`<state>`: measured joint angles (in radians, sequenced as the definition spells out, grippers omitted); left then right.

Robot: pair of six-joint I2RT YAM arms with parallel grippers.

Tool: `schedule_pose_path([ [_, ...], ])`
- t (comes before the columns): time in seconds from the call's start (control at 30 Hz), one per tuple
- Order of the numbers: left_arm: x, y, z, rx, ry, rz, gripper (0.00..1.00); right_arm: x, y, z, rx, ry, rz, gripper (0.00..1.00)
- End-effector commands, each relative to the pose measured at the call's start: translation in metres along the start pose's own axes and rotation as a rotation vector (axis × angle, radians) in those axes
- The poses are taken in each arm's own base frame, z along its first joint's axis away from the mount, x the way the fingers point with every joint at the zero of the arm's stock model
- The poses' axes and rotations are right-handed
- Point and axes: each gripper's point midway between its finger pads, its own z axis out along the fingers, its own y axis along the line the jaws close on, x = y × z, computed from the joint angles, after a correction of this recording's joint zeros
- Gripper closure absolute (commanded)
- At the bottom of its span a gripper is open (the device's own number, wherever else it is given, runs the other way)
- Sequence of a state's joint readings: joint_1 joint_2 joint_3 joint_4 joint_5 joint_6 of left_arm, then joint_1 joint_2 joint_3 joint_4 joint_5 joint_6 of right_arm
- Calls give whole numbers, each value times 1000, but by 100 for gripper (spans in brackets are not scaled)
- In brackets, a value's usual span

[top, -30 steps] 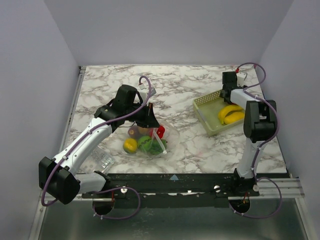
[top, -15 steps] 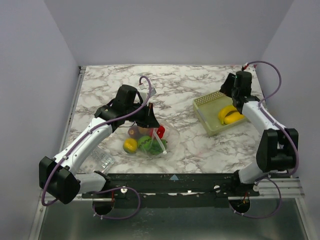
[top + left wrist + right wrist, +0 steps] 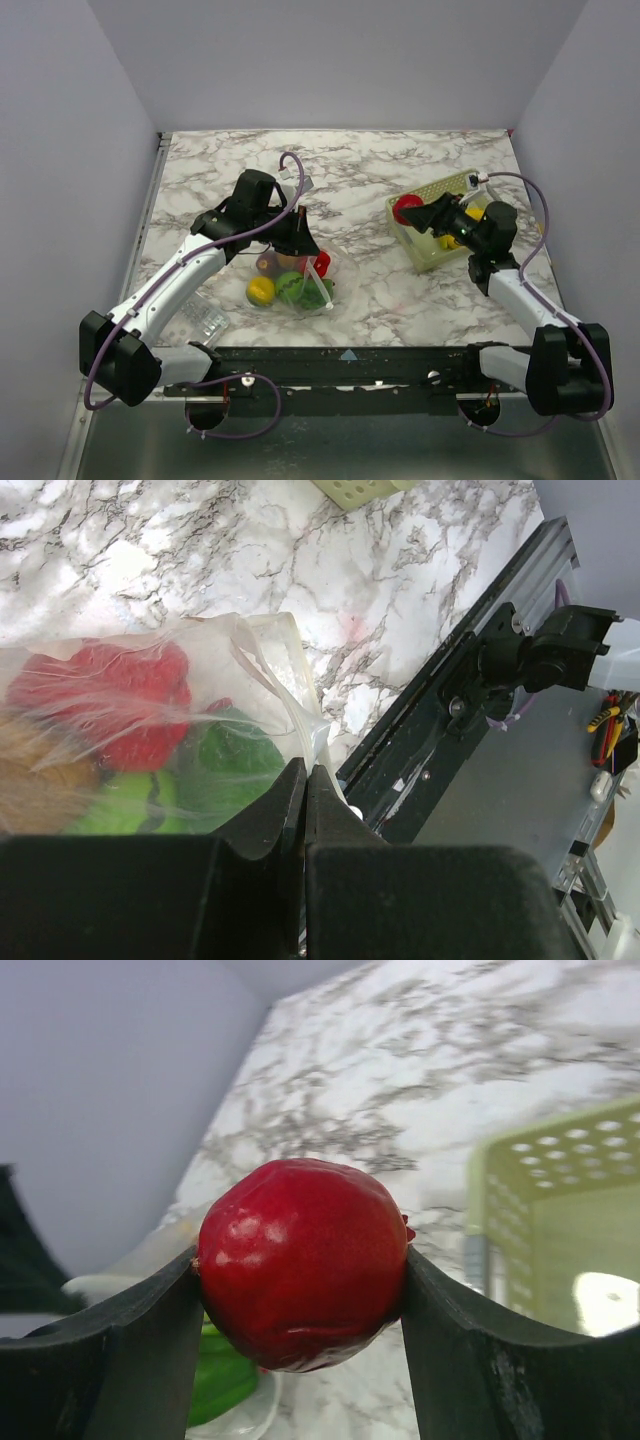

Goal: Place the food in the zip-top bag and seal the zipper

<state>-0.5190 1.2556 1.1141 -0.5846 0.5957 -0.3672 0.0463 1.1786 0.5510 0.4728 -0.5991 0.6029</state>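
Note:
The zip-top bag [image 3: 335, 275] lies at the table's middle with red, green, yellow and brown food [image 3: 292, 288] inside. My left gripper [image 3: 300, 238] is shut on the bag's upper edge, holding the mouth up. In the left wrist view the jaws [image 3: 305, 775] pinch the clear film, with the red and green food [image 3: 235, 755] behind it. My right gripper [image 3: 415, 212] is shut on a round red fruit [image 3: 406, 209] over the left end of the green basket [image 3: 432, 252]. The red fruit [image 3: 300, 1260] fills the gap between the fingers [image 3: 450, 1320]. The zipper strip cannot be made out.
Yellow bananas [image 3: 472, 213] lie in the mesh basket, whose wall [image 3: 510, 1190] shows in the right wrist view. A small crinkly clear packet [image 3: 205, 322] sits by the left arm's base. A black rail [image 3: 470, 710] runs along the table's near edge.
The right arm swung from the far side of the basket over to its left end and now points left, holding the red fruit. The left gripper and the bag have not moved.

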Motion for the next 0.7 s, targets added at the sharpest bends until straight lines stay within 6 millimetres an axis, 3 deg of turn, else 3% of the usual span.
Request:
schedule_pose_path([
  [0.0,-3,-3,-1,22,-5,8,100,15,75,-26,-389,67,32,100],
  [0.23,-2,-3,0,22,-3,5,100,65,129,-60,-665,196,110,99],
  [0.4,-1,-1,1,17,1,3,100,100,155,-58,-718,290,111,99],
  [0.67,-2,0,0,8,-3,6,100,119,141,-19,-542,264,163,99],
])
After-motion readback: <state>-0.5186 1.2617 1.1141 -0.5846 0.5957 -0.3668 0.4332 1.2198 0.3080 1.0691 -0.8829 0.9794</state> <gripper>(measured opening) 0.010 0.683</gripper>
